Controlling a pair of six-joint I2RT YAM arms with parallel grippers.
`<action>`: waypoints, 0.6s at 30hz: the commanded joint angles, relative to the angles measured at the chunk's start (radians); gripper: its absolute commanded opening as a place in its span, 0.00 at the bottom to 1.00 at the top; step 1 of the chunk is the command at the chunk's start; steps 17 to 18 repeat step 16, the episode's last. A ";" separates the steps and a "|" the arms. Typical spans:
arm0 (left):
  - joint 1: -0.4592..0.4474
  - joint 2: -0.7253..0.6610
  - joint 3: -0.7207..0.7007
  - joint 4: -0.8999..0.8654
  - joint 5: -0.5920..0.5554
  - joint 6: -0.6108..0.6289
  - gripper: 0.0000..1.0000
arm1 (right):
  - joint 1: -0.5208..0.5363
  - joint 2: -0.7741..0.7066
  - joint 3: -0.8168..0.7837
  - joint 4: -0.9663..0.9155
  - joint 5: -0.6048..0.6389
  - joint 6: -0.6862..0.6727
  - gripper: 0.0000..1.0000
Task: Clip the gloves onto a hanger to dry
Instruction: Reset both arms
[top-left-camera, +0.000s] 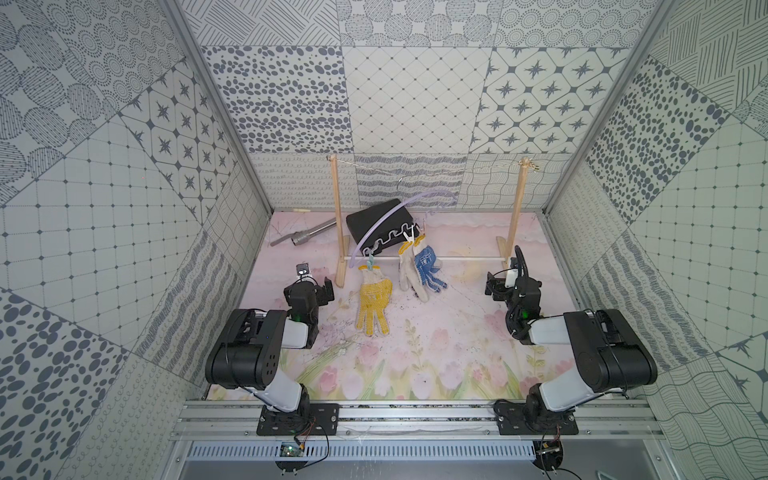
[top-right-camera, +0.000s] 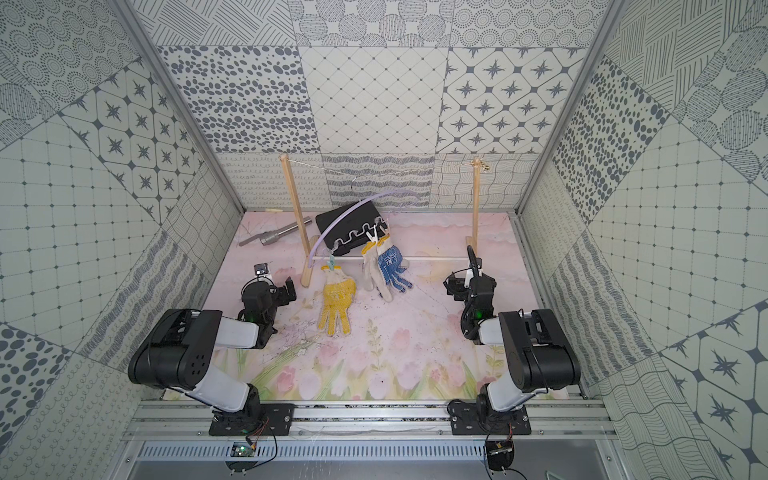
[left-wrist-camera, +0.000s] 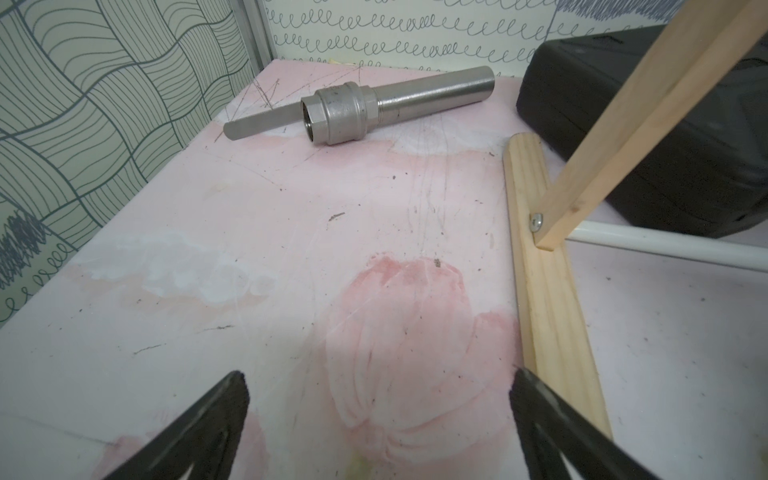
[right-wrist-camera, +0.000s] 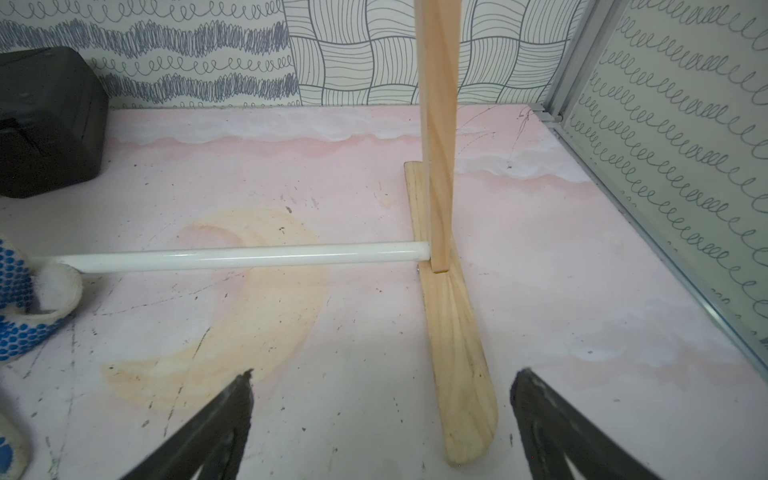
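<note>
The left gripper (left-wrist-camera: 378, 384) and right gripper (right-wrist-camera: 382, 384) are seen wide open and empty, with the yellow glove (top-left-camera: 374, 303), stretched toward 6 o'clock, at 3 o'clock of the left.

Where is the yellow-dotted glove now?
In a top view, the yellow-dotted glove hangs left of centre, pegged to the low end of the hanger, beside the wooden frame's left post.

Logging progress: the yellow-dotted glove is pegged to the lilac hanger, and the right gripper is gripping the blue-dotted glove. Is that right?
No: the right gripper is open and empty, clear of the blue-dotted glove, as the right wrist view shows. The rest holds.
</note>
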 joint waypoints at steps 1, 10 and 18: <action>0.017 0.002 -0.020 0.124 0.057 -0.003 1.00 | -0.006 -0.003 0.024 0.046 0.008 -0.009 0.99; 0.032 0.001 0.047 -0.006 0.057 -0.017 1.00 | -0.012 -0.001 0.030 0.036 -0.010 -0.006 0.99; 0.031 0.001 0.049 -0.010 0.054 -0.018 1.00 | -0.035 -0.004 0.039 0.013 -0.062 0.001 0.99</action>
